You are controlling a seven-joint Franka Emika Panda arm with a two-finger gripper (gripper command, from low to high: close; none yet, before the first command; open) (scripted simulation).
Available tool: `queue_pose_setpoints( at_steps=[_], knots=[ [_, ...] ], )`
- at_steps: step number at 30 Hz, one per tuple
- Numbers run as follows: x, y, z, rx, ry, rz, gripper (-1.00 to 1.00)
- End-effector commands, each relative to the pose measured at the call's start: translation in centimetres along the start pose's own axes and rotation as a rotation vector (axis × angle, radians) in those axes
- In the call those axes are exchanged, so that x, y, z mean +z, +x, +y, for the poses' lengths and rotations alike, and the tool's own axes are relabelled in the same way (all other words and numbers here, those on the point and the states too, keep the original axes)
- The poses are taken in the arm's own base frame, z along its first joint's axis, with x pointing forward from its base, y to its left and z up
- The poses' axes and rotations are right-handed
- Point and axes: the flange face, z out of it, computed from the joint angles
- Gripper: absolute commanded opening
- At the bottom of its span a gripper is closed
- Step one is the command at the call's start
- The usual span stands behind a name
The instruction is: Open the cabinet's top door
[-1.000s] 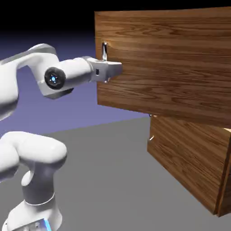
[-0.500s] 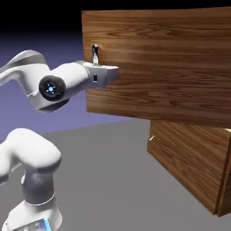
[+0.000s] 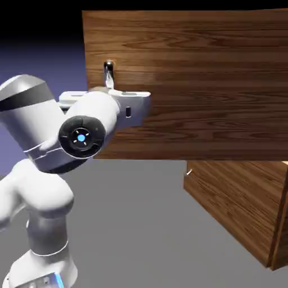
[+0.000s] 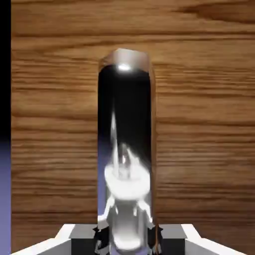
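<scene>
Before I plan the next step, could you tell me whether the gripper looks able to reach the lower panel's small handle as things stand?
Probably not: the gripper is shut on the top door's handle, and the lower handle sits beneath the swung-out top door.

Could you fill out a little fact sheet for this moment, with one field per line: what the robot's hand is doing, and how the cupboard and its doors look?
Gripper: gripper closed around the handle, which fills the hand view
Handle: upright shiny silver bar near the top door's left edge in the exterior view
Top door: top door swung well out from the cabinet, clearly open
Lower panel: lower panel looks shut, with its own small handle
Arm: white, reaching from the lower left
Floor: plain grey surface
</scene>
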Motion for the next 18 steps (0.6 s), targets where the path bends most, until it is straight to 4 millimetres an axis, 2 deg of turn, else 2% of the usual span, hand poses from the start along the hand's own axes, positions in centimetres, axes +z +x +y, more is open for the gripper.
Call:
queue_pose_setpoints(
  at_steps=[1,10,17,18],
  knots=[
    [-1.2,0.3,0.3,0.000,0.015,-0.016,-1.00],
    [-9.7,2.9,2.9,0.000,0.145,-0.147,-1.00],
    [-14.9,5.2,5.2,-0.001,0.232,-0.233,-1.00],
    [-15.0,5.3,5.2,-0.001,0.234,-0.234,-1.00]
  ],
)
